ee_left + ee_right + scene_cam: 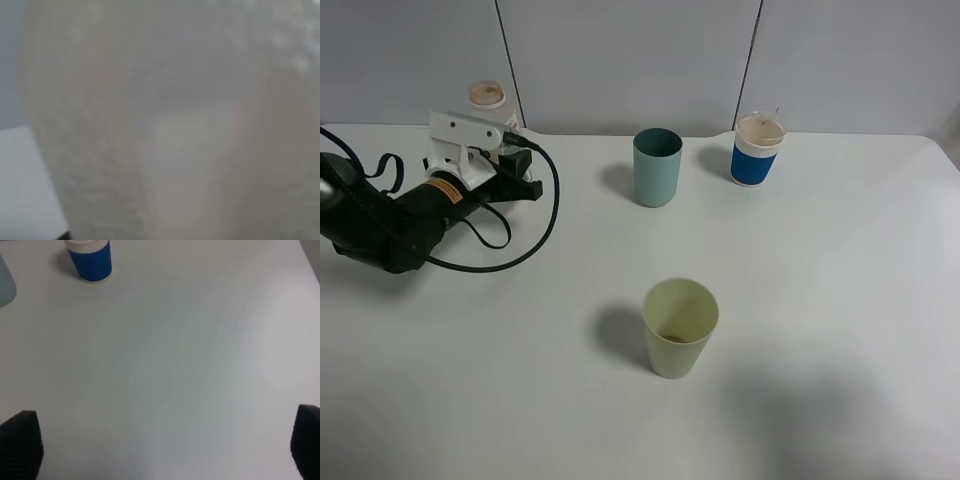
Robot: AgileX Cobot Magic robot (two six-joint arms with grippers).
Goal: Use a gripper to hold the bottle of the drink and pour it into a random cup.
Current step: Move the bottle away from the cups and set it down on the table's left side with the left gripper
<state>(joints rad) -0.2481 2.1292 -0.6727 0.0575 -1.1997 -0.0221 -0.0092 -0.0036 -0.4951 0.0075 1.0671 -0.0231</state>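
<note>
The bottle of the drink stands at the back left of the table; only its tan-rimmed neck and shoulder show above my left gripper. The gripper's black jaws are right at the bottle's body, and I cannot tell whether they press on it. The left wrist view is filled by a blurred close-up of the pale bottle. The teal cup stands upright at the back middle, to the right of the bottle; its edge shows in the right wrist view. My right gripper is open and empty over bare table.
A blue-and-white cup with a tan top stands at the back right and also shows in the right wrist view. A pale yellow-green cup stands at the front middle. Black cables loop above the table beside the left arm.
</note>
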